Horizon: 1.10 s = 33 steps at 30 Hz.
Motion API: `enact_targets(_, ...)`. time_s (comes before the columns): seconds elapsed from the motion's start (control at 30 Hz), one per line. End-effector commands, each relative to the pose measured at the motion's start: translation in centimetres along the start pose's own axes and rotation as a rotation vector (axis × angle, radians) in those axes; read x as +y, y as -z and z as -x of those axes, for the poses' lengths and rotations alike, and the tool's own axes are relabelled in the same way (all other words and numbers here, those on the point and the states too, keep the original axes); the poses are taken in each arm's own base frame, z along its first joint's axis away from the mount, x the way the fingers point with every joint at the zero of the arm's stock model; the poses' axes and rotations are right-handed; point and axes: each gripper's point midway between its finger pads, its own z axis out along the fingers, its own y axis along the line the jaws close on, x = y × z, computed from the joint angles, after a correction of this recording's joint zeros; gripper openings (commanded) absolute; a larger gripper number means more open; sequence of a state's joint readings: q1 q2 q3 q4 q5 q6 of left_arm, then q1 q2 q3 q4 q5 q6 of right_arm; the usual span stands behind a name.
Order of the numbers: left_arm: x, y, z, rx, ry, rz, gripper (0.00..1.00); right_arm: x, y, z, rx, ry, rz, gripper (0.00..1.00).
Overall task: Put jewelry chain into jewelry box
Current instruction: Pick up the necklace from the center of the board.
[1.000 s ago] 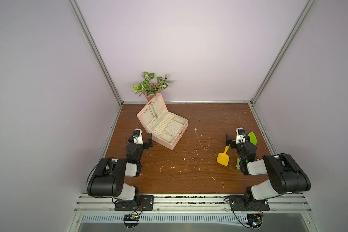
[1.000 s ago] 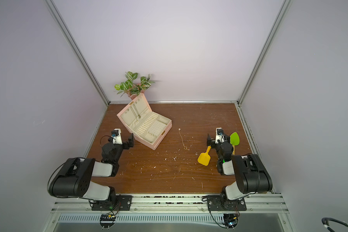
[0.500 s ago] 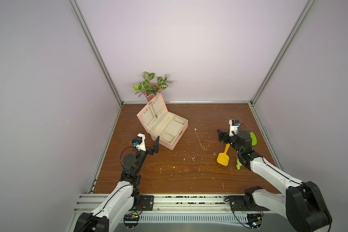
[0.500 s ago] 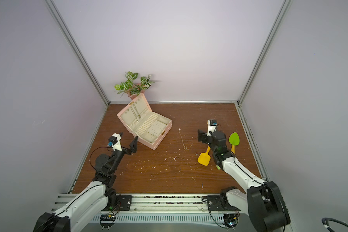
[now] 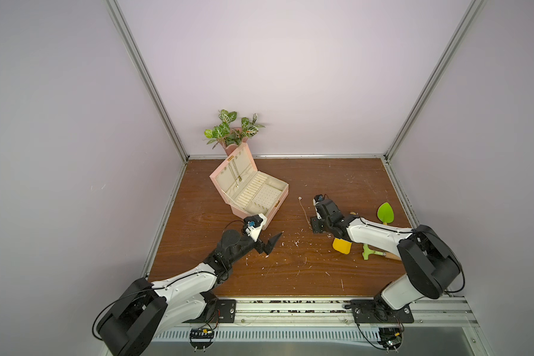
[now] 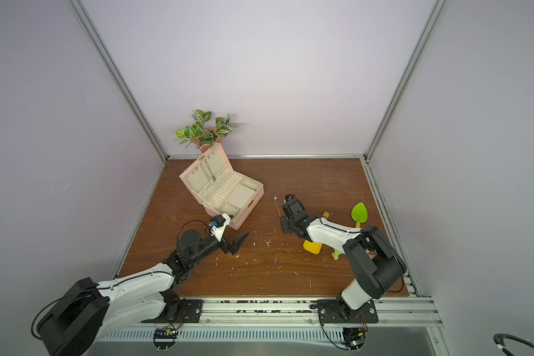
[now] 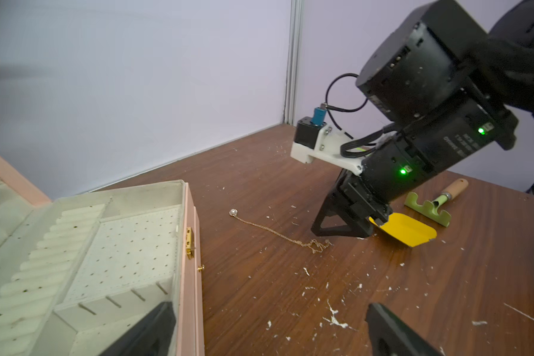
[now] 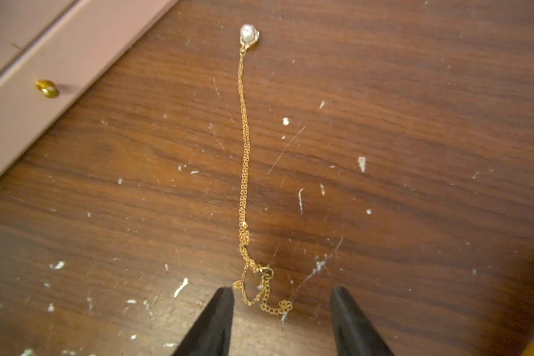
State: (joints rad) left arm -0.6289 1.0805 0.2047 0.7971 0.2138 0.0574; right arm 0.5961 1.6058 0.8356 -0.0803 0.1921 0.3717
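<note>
The jewelry chain (image 8: 244,154) lies straight on the wooden table, its pale bead (image 5: 299,198) at the far end and a tangled end towards the right arm. My right gripper (image 8: 282,291) is open and low over the table, its two black fingertips on either side of that tangled end without touching it; in both top views it (image 5: 314,227) stands just right of the chain (image 6: 278,211). The open pink jewelry box (image 5: 276,211) sits left of the chain. My left gripper (image 5: 273,245) is open and empty, in front of the box's near corner (image 7: 195,277).
A yellow spatula (image 5: 341,245) lies partly under the right arm, with a green rake (image 5: 373,254) and a green leaf-shaped tool (image 5: 385,212) further right. A plant in a pink vase (image 5: 233,135) stands behind the box. Thin gold chains (image 5: 236,172) hang in the lid. White flecks dot the table.
Both arms have brought their grippers inward and slightly towards the table's near edge. The right gripper came down over the chain's near end and its jaws have narrowed. The left gripper moved up beside the box, still wide open.
</note>
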Motion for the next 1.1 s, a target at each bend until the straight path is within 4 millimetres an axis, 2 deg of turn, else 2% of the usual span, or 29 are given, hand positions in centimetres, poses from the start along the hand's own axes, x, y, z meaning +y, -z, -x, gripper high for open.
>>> enact_targets(0.0, -0.6, -0.6, 2.4, -0.074, -0.043, -0.03, 0.99, 0.3, -0.3, 0.0, 0.028, 0.0, -0.022, 0.5)
enact_targets(0.23, -0.8, -0.7, 2.0, -0.064, -0.058, -0.04, 0.99, 1.1, -1.5, -0.2, 0.056, 0.01, -0.014, 0.46)
enact_targets(0.5, -0.6, -0.4, 1.9, -0.066, -0.069, -0.025, 0.99, 1.3, -2.6, -1.2, 0.103, 0.008, -0.011, 0.3)
enact_targets(0.8, -0.6, -0.2, 1.9, -0.071, -0.072, -0.023, 0.99, 0.9, -2.7, -3.6, 0.165, 0.024, -0.05, 0.17)
enact_targets(0.97, -0.6, 0.0, 2.0, -0.076, -0.069, -0.023, 0.99, 1.1, -2.9, -5.3, 0.196, 0.064, -0.075, 0.01)
enact_targets(1.07, -0.5, 0.1, 2.0, -0.079, -0.068, -0.016, 0.99, 1.6, -2.2, -5.4, 0.178, 0.091, -0.074, 0.0)
